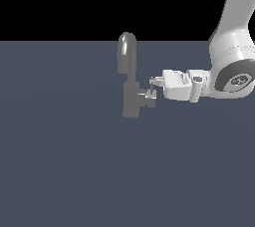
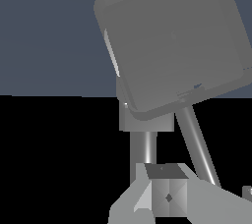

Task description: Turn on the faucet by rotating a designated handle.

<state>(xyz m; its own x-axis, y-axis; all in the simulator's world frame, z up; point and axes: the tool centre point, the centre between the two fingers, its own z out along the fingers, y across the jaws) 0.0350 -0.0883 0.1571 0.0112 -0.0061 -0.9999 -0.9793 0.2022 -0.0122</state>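
Handle (image 1: 148,96): short grey stub projecting sideways from the lower body of the faucet (image 1: 129,79), toward the exterior view's right. Faucet stands upright on the dark floor (image 1: 60,171), arched spout on top. Gripper (image 1: 153,85) is a little above the stub, fingertips just over its end; finger spacing and grip cannot be told. White arm (image 1: 234,37) rises beyond.
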